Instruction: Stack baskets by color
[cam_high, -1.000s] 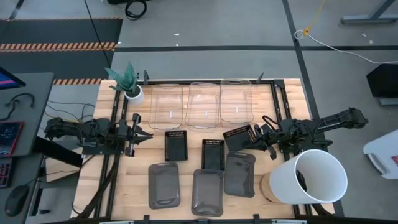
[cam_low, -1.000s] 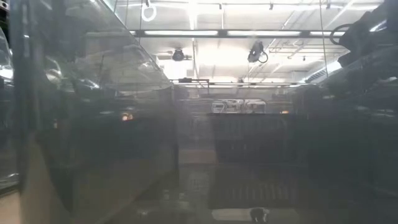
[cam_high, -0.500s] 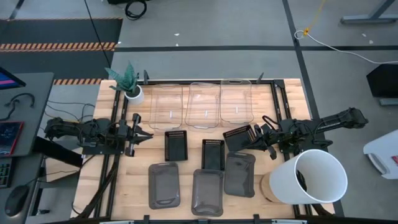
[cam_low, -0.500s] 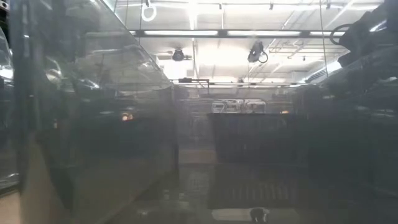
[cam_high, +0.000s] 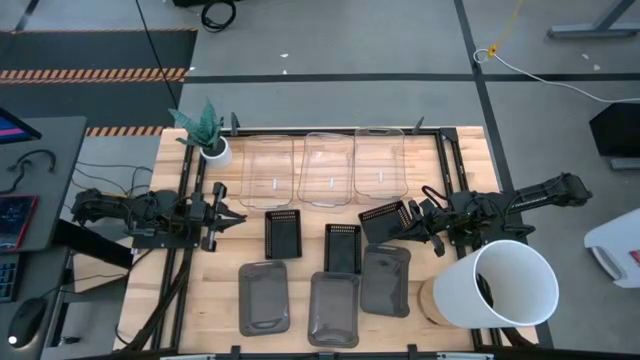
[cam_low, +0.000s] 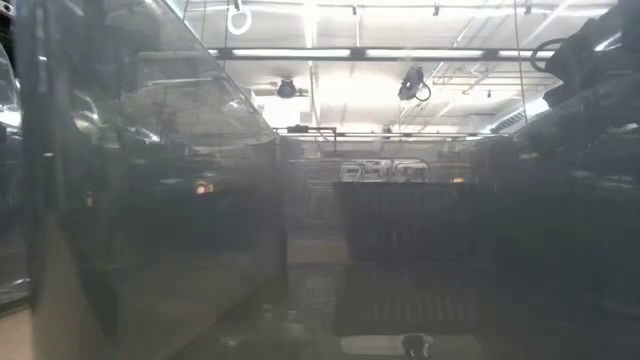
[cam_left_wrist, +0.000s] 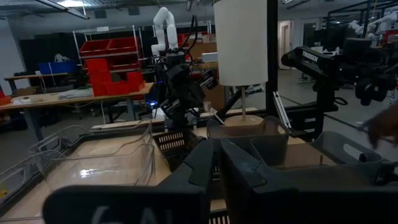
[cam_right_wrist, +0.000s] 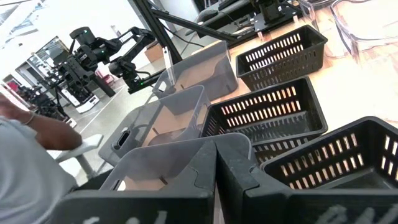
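Nothing has shifted since a second ago — the right gripper (cam_high: 408, 222) stays shut and empty near a black slotted basket (cam_high: 382, 222).
That basket lies askew, long axis across the desk (cam_high: 200, 300), just beside the other two black ones (cam_high: 282, 233), which lie lengthwise like the three clear (cam_high: 325, 168) and three grey baskets (cam_high: 334, 308). The white lamp (cam_high: 505, 283) stands close under the right arm; the left gripper (cam_high: 232, 217) waits near the plant pot (cam_high: 214, 150) — fingers closed, empty.
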